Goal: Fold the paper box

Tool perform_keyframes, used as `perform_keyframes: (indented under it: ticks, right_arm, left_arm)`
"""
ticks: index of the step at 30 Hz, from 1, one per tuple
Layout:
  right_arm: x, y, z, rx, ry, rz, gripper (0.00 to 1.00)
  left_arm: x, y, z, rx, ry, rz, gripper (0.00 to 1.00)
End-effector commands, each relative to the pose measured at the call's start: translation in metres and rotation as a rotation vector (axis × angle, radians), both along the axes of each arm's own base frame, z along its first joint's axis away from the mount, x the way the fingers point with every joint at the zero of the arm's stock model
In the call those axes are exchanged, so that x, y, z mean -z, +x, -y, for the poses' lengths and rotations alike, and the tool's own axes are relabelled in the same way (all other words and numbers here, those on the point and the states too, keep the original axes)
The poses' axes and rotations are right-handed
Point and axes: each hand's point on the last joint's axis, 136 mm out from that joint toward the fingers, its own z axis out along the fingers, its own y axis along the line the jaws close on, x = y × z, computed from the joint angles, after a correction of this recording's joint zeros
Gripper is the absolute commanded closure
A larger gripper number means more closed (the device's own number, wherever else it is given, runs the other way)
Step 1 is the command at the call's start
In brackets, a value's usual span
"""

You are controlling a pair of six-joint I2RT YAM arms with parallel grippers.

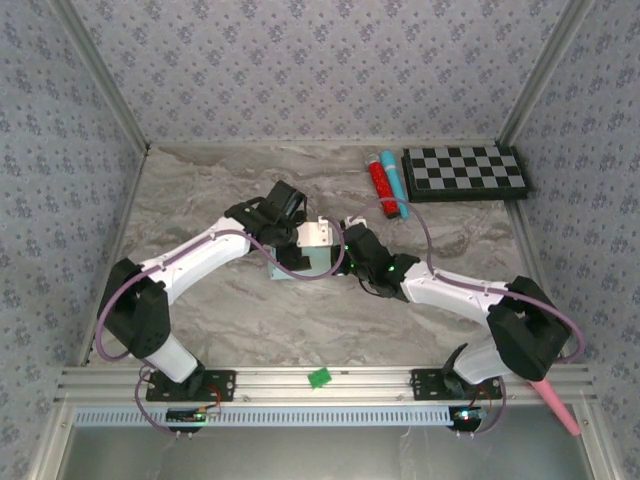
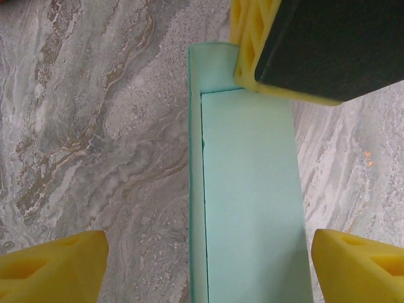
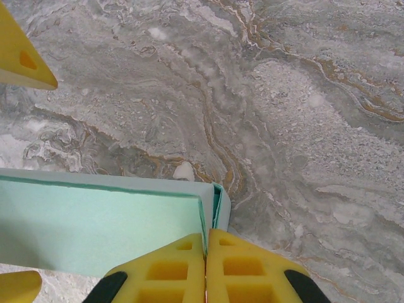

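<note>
The paper box (image 2: 249, 189) lies on the marble table (image 3: 303, 95) about mid-way across, between your two arms. In the left wrist view its long axis runs straight away from the left gripper (image 2: 209, 243). That gripper straddles the box with its jaws spread wide and holds nothing. The box sits off-centre between them, close to one finger and well clear of the other, so you would need to centre it before squeezing across its width. The right gripper (image 3: 206, 243) is closed, pads together, with its tips against the far end corner of the box. Both arms are at the box, the left better placed to grasp it. You cannot tell whether a thin flap is pinched between the closed pads. The box's near end is cut off, and in the top view the arms cover much of it.
</note>
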Motion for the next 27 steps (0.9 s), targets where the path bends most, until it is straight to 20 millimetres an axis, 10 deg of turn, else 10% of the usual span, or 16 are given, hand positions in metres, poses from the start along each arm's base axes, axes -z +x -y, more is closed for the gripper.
perform_keyframes:
  ticks: [1, 27]
  right_arm:
    - [0.008, -0.002, 0.003, 0.006, -0.033, -0.044, 0.92]
    - [-0.016, 0.005, -0.014, -0.022, -0.005, -0.003, 0.86]
  left_arm:
    - [-0.002, -0.007, 0.001, -0.003, -0.022, -0.021, 0.16]
    - [-0.05, 0.001, -0.003, -0.116, -0.197, 0.072, 0.05]
